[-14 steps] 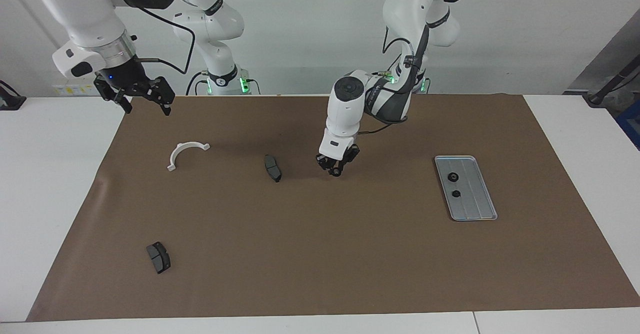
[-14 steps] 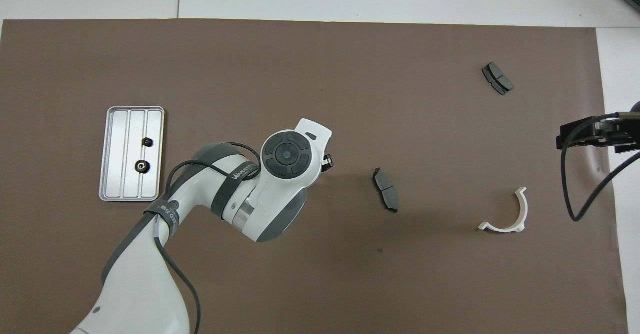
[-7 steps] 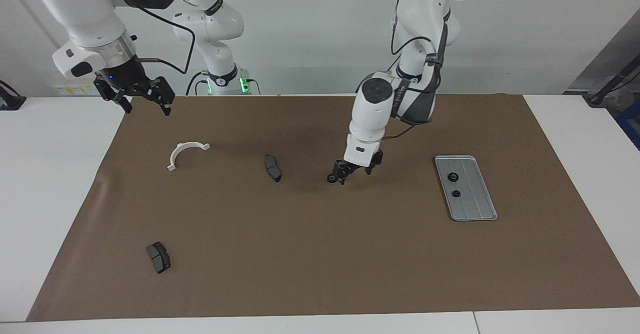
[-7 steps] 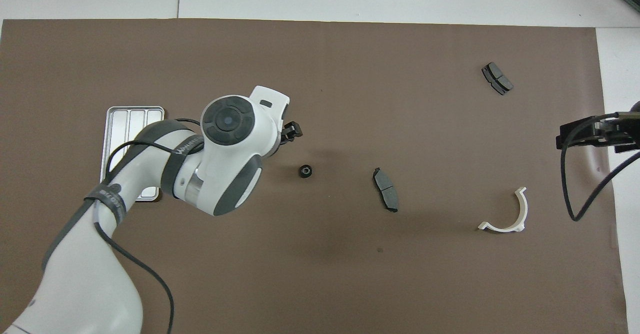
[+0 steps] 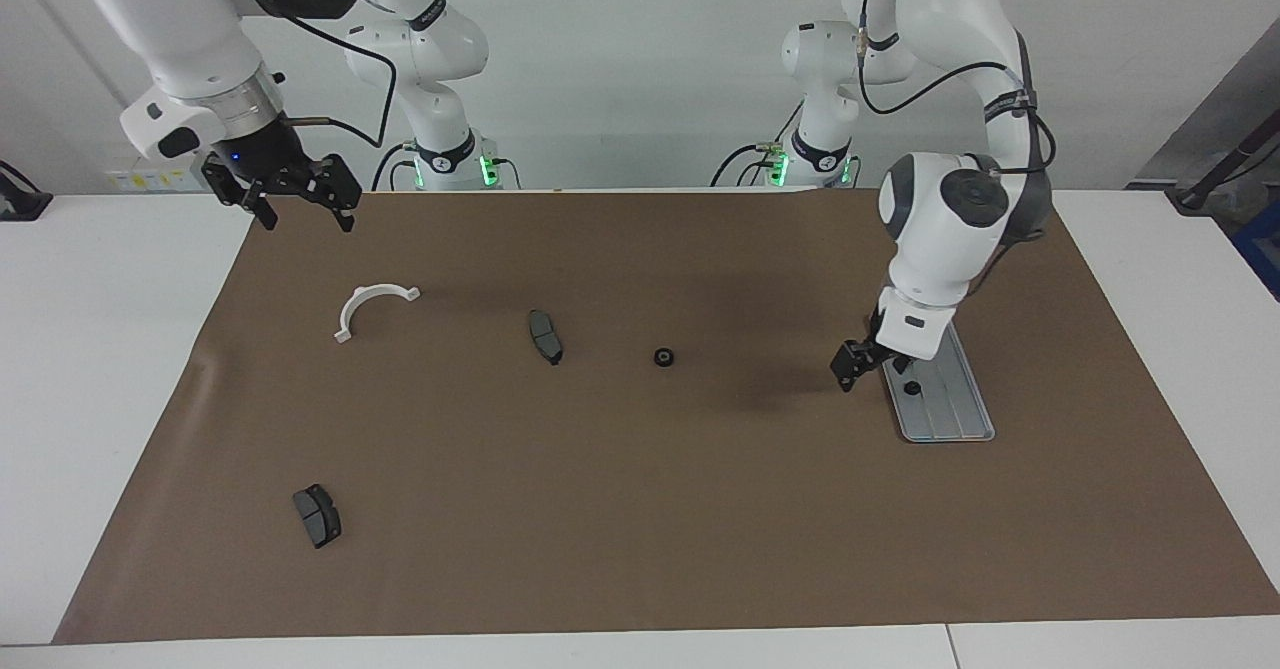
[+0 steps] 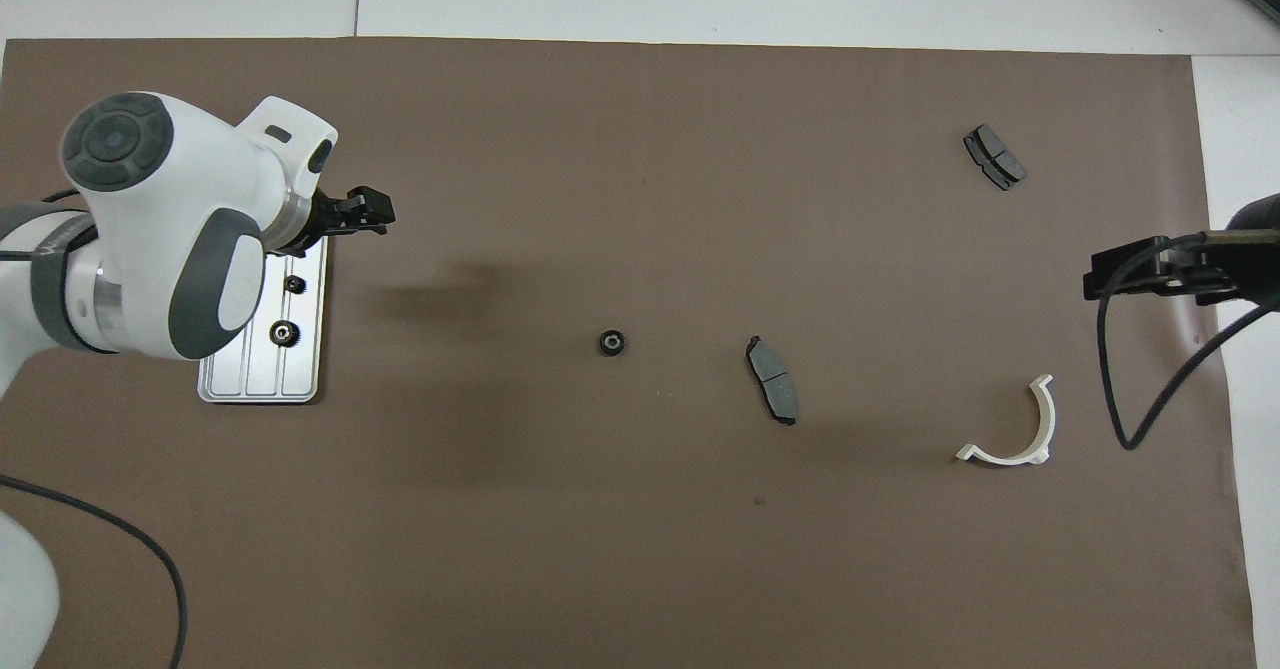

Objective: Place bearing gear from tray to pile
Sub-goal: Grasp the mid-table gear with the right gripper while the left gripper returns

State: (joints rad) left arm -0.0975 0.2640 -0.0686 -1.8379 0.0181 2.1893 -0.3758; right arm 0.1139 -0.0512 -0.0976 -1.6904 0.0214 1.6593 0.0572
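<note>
Tray (image 6: 305,369) shows two gears (image 6: 284,331) overhead; facing view shows one.

A plain white wall (image 5: 620,69) backs a white table (image 5: 100,349) covered by a brown mat (image 5: 640,509); lighting seems even.

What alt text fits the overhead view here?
A small black gear lies alone mid-mat beside a dark brake pad. The open left gripper hangs by the tray, which holds two gears; the right gripper waits open, above a white bracket.
</note>
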